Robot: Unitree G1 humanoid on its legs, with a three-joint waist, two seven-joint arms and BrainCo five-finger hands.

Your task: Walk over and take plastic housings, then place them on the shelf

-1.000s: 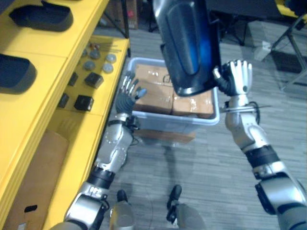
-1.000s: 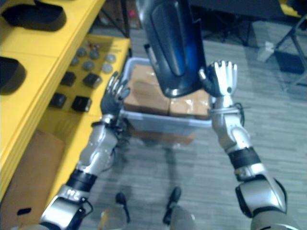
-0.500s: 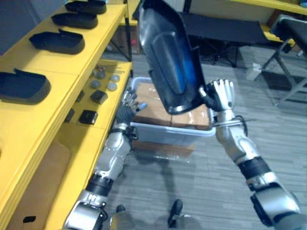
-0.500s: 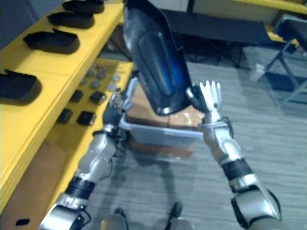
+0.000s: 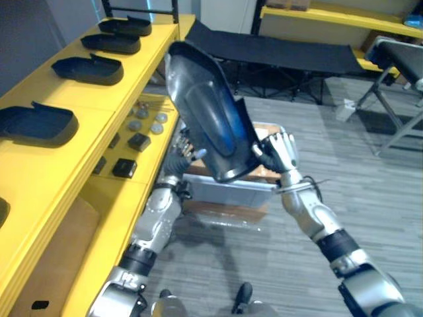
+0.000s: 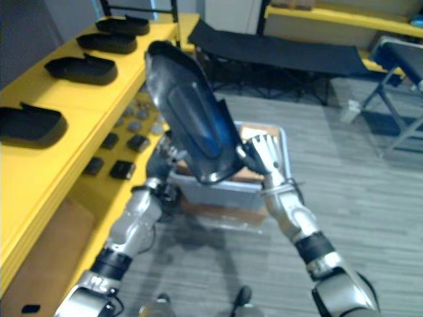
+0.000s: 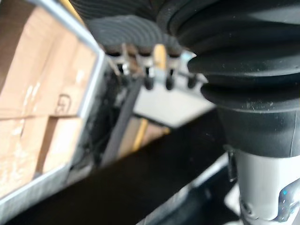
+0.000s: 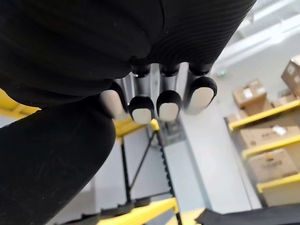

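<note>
A large glossy black plastic housing stands tilted in the air in front of me, its top leaning toward the yellow shelf. My right hand holds its lower right edge, thumb pinched on the rim and fingers straight up. In the right wrist view those fingers show straight beside the dark housing. My left hand sits behind the housing's lower left, its fingers straight, partly hidden by the shell. Several similar black housings lie in a row on the shelf top.
Small black and grey parts lie on the lower shelf level. A grey bin with cardboard boxes stands on the floor just below the housing. A black cot stretches across the back, and a folding frame stands at the right.
The camera has tilted up, bringing more of the shelf into view. The housing has come down and leaned left toward the shelf, and the left hand now sits close behind it.
</note>
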